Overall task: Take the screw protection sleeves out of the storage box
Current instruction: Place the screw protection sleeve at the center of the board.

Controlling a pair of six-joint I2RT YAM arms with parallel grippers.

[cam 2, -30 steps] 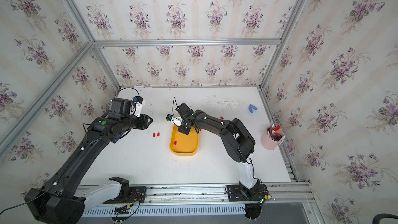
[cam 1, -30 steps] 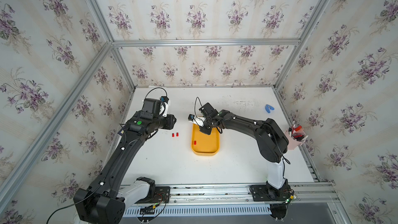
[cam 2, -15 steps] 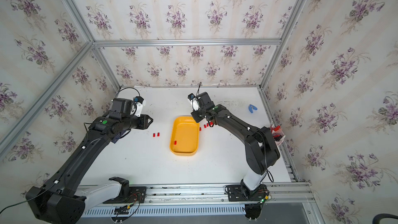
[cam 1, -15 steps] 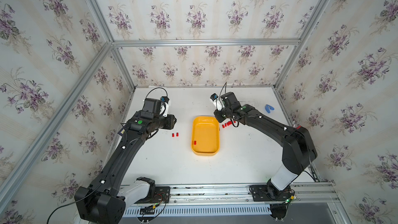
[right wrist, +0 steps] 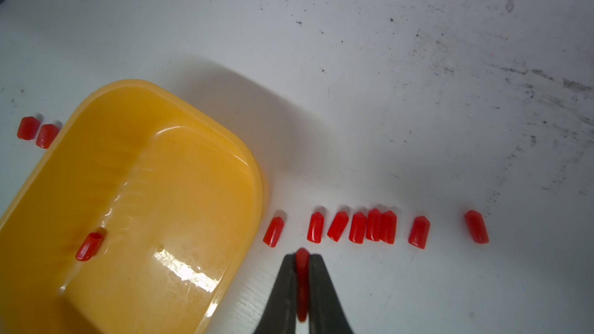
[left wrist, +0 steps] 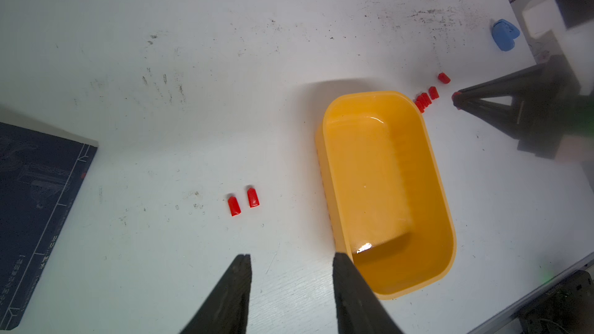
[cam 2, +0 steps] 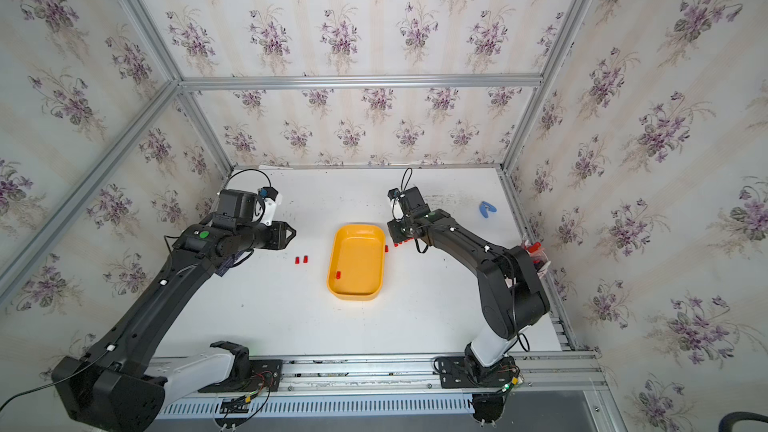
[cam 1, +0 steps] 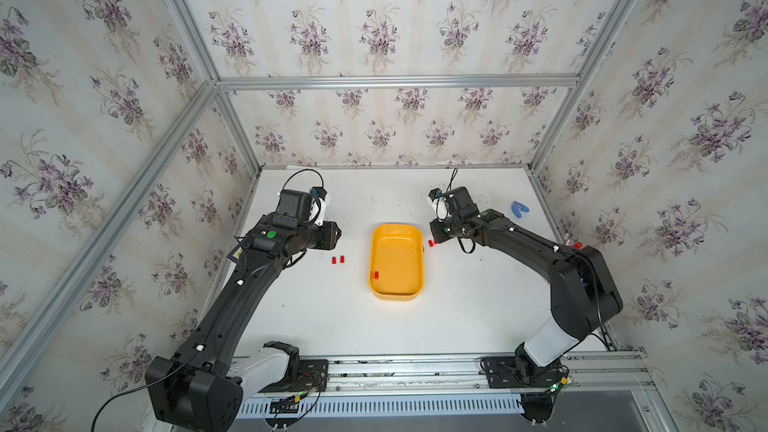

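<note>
sleeve (right wrist: 302, 287) in right gripper (right wrist: 302, 257)

Storage box (right wrist: 193, 194) stands open-topped; screw protection sleeves (right wrist: 357, 228) crowd the table (right wrist: 385, 107) beside it.

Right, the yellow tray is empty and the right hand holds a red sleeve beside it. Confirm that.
Not empty: the right wrist view shows one red sleeve lying inside the yellow tray. The rest stands: the right hand is shut on a second red sleeve, beside the tray.
</note>
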